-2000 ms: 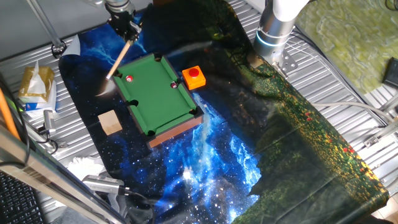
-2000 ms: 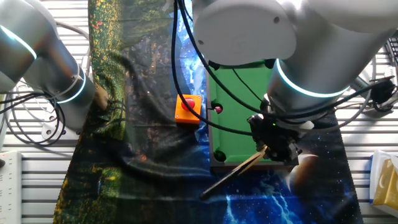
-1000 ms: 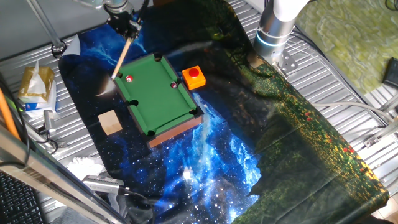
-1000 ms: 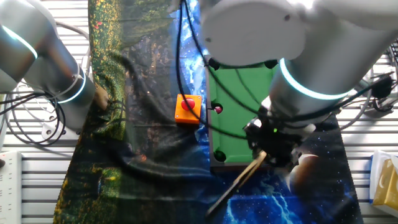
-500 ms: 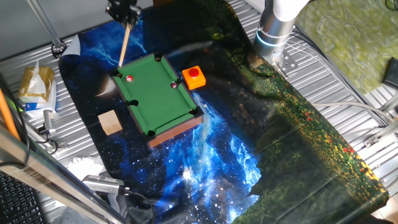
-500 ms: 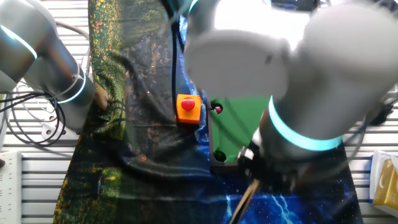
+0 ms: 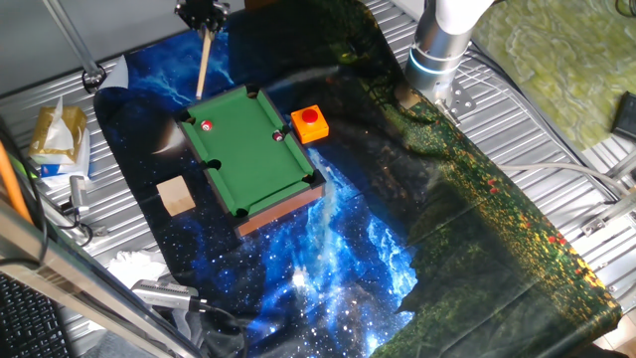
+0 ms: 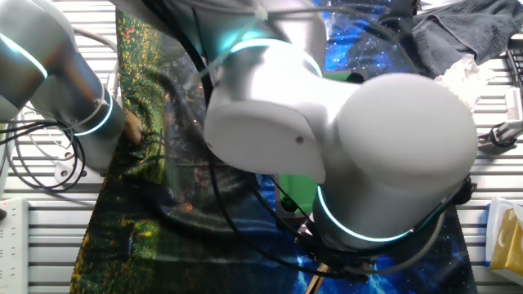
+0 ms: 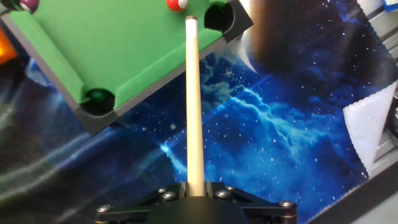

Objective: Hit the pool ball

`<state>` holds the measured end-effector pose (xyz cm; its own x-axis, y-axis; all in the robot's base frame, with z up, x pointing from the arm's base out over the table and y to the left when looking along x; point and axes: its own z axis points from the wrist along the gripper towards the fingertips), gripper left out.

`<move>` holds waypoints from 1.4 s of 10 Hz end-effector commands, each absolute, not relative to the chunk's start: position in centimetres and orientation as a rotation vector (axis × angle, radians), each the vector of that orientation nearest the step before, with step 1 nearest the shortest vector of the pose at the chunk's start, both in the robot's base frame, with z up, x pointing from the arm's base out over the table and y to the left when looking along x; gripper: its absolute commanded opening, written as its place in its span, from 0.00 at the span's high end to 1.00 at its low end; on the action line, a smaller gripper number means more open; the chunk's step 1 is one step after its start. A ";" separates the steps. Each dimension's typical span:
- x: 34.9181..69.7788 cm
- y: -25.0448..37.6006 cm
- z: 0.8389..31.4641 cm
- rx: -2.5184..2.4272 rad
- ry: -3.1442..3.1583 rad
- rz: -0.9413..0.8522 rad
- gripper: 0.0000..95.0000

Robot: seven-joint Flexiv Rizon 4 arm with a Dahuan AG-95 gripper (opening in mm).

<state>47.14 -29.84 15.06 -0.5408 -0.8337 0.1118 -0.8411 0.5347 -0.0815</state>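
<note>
The pool ball [image 7: 208,125] is a tiny bright-red ball near the far-left corner of the miniature green table [image 7: 248,159]. In the hand view it [image 9: 176,4] lies at the top edge, just left of the cue tip. My gripper [image 7: 202,13] is shut on a wooden cue stick [image 7: 202,62] that slants down toward the table's far-left corner and stops short of it. In the hand view the cue stick [image 9: 193,99] runs up from the gripper [image 9: 195,188] to a corner pocket [image 9: 216,16]. In the other fixed view my arm hides the ball.
A darker maroon ball [image 7: 277,135] lies by the table's right rail. A red button on an orange box [image 7: 310,122] stands right of the table, a wooden block [image 7: 176,195] left of it. A second arm's base [image 7: 437,50] stands at the back right.
My gripper has drawn the cue back, away from the table's corner. In the other fixed view my arm has swung across and now covers most of the table.
</note>
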 end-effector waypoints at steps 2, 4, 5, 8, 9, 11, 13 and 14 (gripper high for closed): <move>47.1 -29.8 14.4 1.459 -2.709 0.189 1.00; 47.1 -29.7 13.8 1.434 -2.718 0.188 1.00; 47.1 -29.6 13.5 1.426 -2.718 0.190 1.00; 47.3 -29.2 13.1 1.413 -2.722 0.194 1.00; 47.4 -29.0 13.0 1.406 -2.725 0.196 1.00; 47.5 -28.2 12.7 1.384 -2.737 0.199 1.00; 47.6 -27.6 12.4 1.369 -2.745 0.202 1.00; 47.7 -27.3 12.2 1.363 -2.746 0.208 1.00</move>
<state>47.75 -27.06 12.11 -0.6072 -0.7852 0.1218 -0.7946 0.6004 -0.0905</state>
